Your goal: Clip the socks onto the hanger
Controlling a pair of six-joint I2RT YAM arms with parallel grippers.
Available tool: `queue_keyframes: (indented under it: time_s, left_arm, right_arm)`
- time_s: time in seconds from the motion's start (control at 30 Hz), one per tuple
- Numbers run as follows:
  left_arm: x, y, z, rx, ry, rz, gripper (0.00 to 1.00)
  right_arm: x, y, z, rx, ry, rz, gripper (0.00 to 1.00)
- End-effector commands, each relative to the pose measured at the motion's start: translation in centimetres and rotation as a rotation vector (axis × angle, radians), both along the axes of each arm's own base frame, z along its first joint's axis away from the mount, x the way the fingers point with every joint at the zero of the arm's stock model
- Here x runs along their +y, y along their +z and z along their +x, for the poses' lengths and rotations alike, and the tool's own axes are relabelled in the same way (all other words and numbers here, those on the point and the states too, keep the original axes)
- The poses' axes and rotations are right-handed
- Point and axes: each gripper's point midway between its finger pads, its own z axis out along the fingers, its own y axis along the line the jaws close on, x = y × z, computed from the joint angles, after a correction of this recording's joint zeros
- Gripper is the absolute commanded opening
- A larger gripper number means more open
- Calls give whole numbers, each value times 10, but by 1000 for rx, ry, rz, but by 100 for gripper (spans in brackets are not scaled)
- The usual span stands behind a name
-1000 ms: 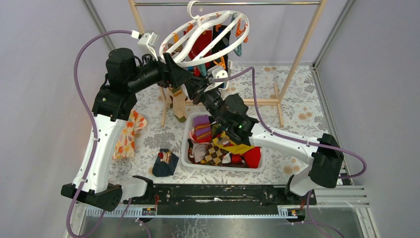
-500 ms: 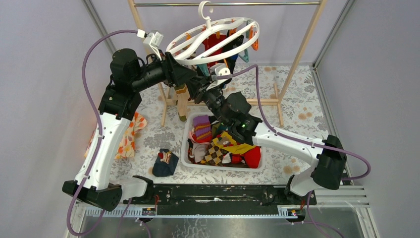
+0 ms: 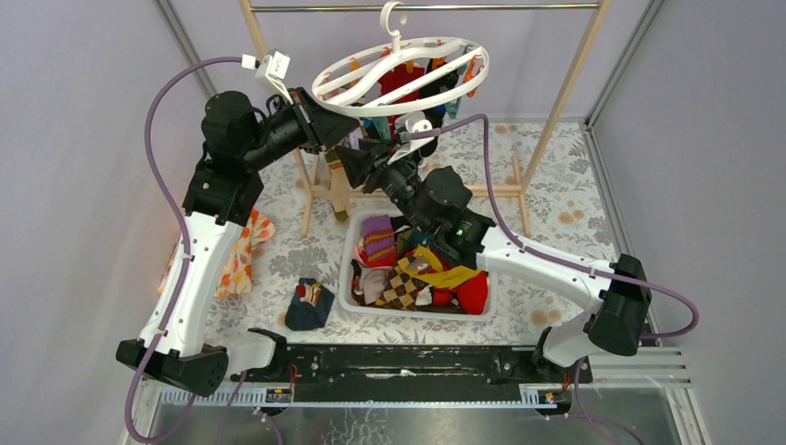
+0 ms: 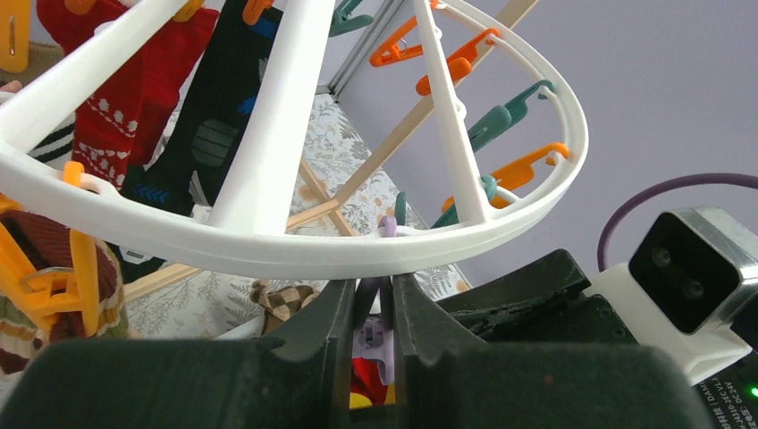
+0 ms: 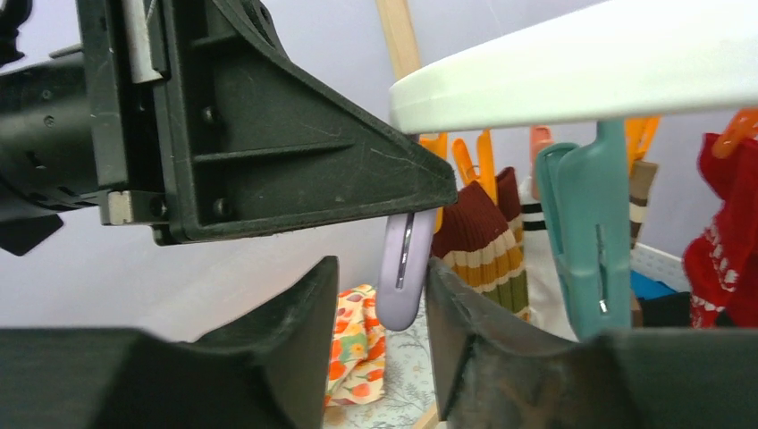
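While the hanger (image 4: 268,255) is hung by its hook from the metal rod (image 3: 519,6) at the upper centre of the overhead view, with red and black socks (image 4: 134,98) clipped beneath it, the left claw (image 4: 375,286) is set just under its rim, jaws almost together around a lilac clip (image 5: 405,268), though a firm pinch cannot be confirmed. The right claw (image 5: 380,268) is held open, one finger on either side of that clip's lower end. More socks are heaped in the white tub (image 3: 417,316) at mid-frame on the tabletop (image 3: 556,204).
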Motion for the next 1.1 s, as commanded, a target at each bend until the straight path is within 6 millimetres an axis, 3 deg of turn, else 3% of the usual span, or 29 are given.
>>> queue_keyframes:
  time_s: [0.0, 0.23, 0.37, 0.47, 0.7, 0.97, 1.07]
  left_arm:
    - [4, 21, 9, -55, 50, -45, 0]
    - [9, 19, 10, -43, 73, -48, 0]
    - [13, 17, 11, -40, 93, -35, 0]
    - [16, 16, 12, -37, 106, -34, 0]
    - [16, 12, 12, -15, 91, -38, 0]
    - [20, 4, 14, -18, 103, 7, 0]
    - [20, 2, 13, -19, 95, 19, 0]
  right_arm:
    - [-2, 44, -37, -39, 138, 102, 53]
    - [-38, 32, -25, 39, 107, 107, 76]
    - [-64, 17, -26, 98, 88, 71, 77]
    - [-75, -6, -33, 140, 89, 13, 77]
    - [-85, -77, -41, 321, 79, -210, 79]
    - [-103, -198, -55, 571, 57, -535, 78]
    - [-109, -220, -65, 608, 80, -583, 78]
